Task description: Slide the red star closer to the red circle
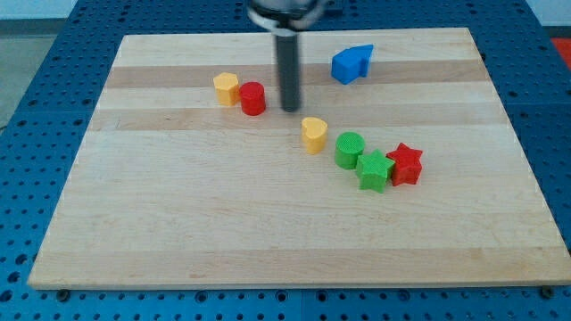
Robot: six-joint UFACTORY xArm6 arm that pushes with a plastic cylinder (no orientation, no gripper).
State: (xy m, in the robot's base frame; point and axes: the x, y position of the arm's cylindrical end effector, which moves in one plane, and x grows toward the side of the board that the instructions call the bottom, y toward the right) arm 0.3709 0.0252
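Note:
The red star (406, 164) lies right of the board's middle, touching a green star (375, 171) on its left. The red circle (252, 98) stands at the upper left of centre, touching a yellow block (226, 88) on its left. My tip (291, 109) rests on the board just right of the red circle, with a small gap between them, and far up-left of the red star. The rod rises straight up out of the view's top.
A yellow heart-like block (313, 135) lies just below-right of my tip. A green circle (350, 149) touches the green star. A blue block (351, 63) sits near the top edge. The wooden board (178, 223) lies on a blue perforated table.

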